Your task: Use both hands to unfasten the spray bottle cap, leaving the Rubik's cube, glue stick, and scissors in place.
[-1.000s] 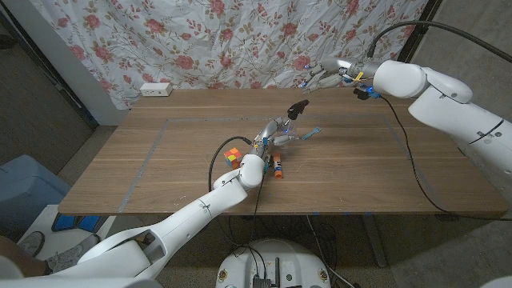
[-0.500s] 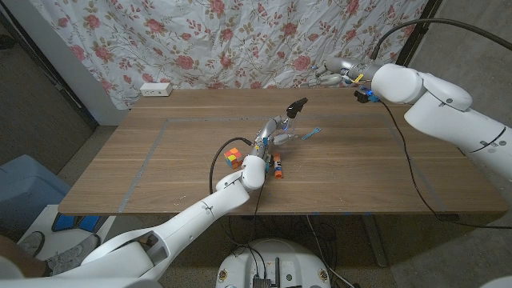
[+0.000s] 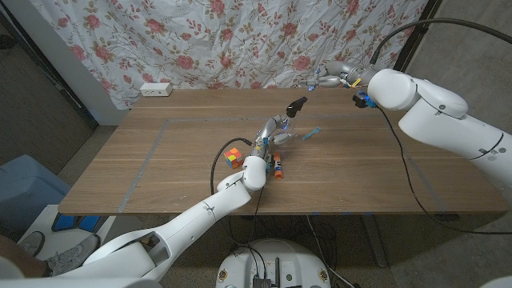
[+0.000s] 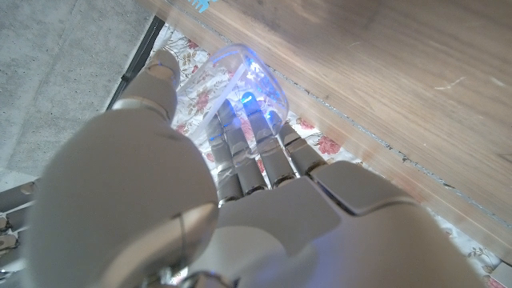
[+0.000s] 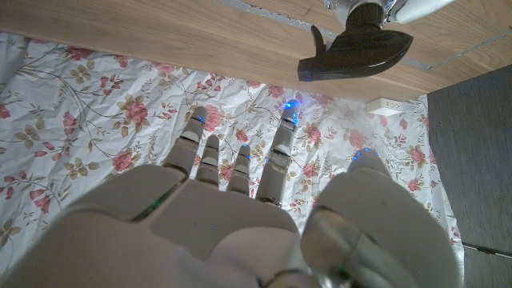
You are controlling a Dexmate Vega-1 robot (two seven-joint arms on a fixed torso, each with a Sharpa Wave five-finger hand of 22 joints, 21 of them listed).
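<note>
My left hand [image 3: 270,133] grips the clear body of the spray bottle [image 4: 250,86] near the table's middle, its fingers wrapped around it. The bottle is tilted, and its black spray cap [image 3: 297,106] points up toward the back right. The same spray cap [image 5: 356,51] shows beyond my right hand [image 5: 240,200], apart from the fingers. That right hand [image 3: 330,73] hovers over the back edge of the table, fingers spread, holding nothing. Left of the bottle sits the Rubik's cube [image 3: 233,157]. The orange glue stick [image 3: 277,166] lies in front of it, and the blue-handled scissors [image 3: 309,134] lie to its right.
A floral curtain [image 3: 240,40] hangs behind the wooden table [image 3: 360,168]. A white power strip [image 3: 155,89] lies at the back left corner. Thin tape lines [image 3: 152,152] mark a rectangle on the tabletop. A black cable [image 3: 412,172] trails across the table's right side.
My right hand has turned a little over the table's back edge. The left hand and the bottle have stayed where they were.
</note>
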